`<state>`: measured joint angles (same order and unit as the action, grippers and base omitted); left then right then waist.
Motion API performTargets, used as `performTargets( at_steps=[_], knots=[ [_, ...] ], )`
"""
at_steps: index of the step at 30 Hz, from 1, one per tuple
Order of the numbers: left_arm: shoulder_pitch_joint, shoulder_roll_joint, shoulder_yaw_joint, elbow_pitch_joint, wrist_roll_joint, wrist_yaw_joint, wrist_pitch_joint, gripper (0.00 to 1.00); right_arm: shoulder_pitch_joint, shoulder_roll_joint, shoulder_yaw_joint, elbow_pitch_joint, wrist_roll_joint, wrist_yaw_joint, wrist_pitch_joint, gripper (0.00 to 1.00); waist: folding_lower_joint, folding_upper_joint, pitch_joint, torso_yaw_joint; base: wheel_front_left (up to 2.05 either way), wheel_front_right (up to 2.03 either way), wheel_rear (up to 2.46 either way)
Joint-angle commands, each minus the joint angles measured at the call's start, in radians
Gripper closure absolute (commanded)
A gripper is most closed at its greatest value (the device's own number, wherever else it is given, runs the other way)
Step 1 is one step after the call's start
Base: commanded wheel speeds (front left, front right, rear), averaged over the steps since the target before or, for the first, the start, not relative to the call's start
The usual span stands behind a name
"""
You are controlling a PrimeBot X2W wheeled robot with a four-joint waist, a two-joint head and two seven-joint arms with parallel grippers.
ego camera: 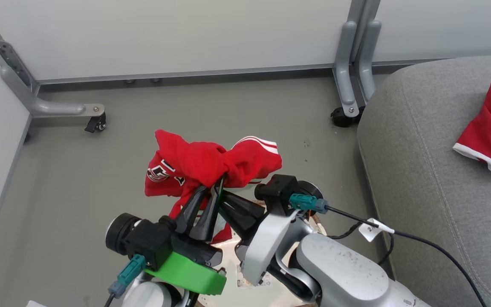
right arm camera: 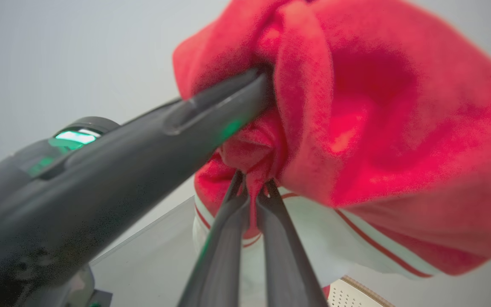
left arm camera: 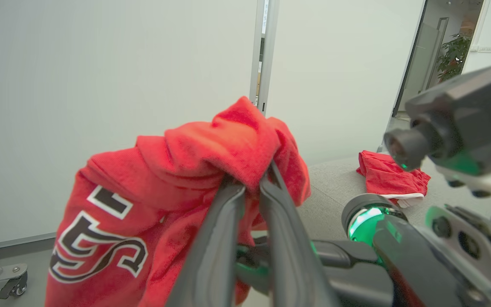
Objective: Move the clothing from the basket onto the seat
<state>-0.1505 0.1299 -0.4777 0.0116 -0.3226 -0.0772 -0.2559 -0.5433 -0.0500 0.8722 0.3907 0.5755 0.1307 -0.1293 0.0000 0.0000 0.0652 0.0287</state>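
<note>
While arms point(ego camera: 343, 268) and top point(ego camera: 194, 164) hide basket point(right arm camera: 343, 297) — shorts point(ego camera: 490, 123) on seat point(ego camera: 420, 179)

Fuzzy red cloth top point(ego camera: 203, 162), coarse grey woven-fabric seat point(ego camera: 420, 179), smooth matt floor point(ego camera: 79, 170), perforated white plastic basket point(right arm camera: 356, 294).

Head view: high, tilted down at floor point(ego camera: 79, 192), seat point(ego camera: 420, 170) on right. Wrist views: pressed close to red top point(left arm camera: 211, 145), pale wall point(left arm camera: 100, 85) behind. Red top shared by all; seat by head, left wrist.

Seat point(ego camera: 420, 170) free beside red shorts point(ego camera: 490, 123); partition leg point(ego camera: 348, 64) borders it.
</note>
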Motion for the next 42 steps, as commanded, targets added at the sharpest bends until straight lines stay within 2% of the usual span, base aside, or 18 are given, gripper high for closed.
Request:
performTargets(
  at_steps=[1, 2, 3, 9, 18, 27, 36, 42],
  knots=[
    [-0.009, 0.008, 0.001, 0.002, 0.002, 0.008, 0.005, 0.70, -0.019, -0.001, -0.004, 0.007, -0.009, 0.000, -0.010, 1.00, 0.0000, 0.0000, 0.000, 0.001, 0.00, 0.00, 0.00],
    [-0.008, 0.010, 0.002, 0.001, 0.005, 0.012, 0.007, 0.20, -0.020, -0.001, -0.005, 0.009, -0.011, 0.000, -0.013, 1.00, 0.0000, 0.0000, 0.000, 0.001, 0.00, 0.00, 0.00],
    [-0.008, 0.015, 0.002, -0.004, 0.011, 0.017, 0.007, 0.00, -0.024, -0.001, -0.010, 0.013, -0.019, 0.000, -0.019, 1.00, 0.0000, 0.0000, 0.001, 0.001, 0.00, 0.00, 0.00],
    [0.019, 0.051, -0.011, -0.044, 0.042, 0.028, 0.026, 0.00, -0.038, -0.001, -0.049, 0.046, -0.046, 0.000, -0.030, 1.00, 0.0000, 0.0000, 0.012, 0.009, 0.00, 0.00, 0.00],
    [0.075, 0.132, -0.049, -0.093, 0.066, 0.007, 0.086, 0.00, -0.060, -0.008, -0.132, 0.113, -0.109, 0.000, -0.040, 1.00, 0.0000, 0.0000, 0.031, 0.007, 0.00, 0.00, 0.00],
    [0.105, 0.157, -0.090, -0.077, 0.060, -0.004, 0.111, 0.00, -0.046, -0.020, -0.177, 0.131, -0.137, 0.000, -0.051, 1.00, 0.0000, 0.0000, 0.054, -0.024, 0.00, 0.00, 0.00],
    [0.087, 0.177, -0.095, -0.061, 0.071, 0.002, 0.113, 0.00, -0.029, -0.023, -0.196, 0.117, -0.149, 0.000, -0.062, 1.00, 0.0000, 0.0000, 0.074, -0.124, 0.00, 0.00, 0.00],
    [0.071, 0.194, -0.101, -0.070, 0.074, 0.000, 0.122, 0.00, -0.021, -0.025, -0.216, 0.111, -0.154, 0.000, -0.072, 1.00, 0.0000, 0.0000, 0.091, -0.229, 0.00, 0.00, 0.00]
  ],
)
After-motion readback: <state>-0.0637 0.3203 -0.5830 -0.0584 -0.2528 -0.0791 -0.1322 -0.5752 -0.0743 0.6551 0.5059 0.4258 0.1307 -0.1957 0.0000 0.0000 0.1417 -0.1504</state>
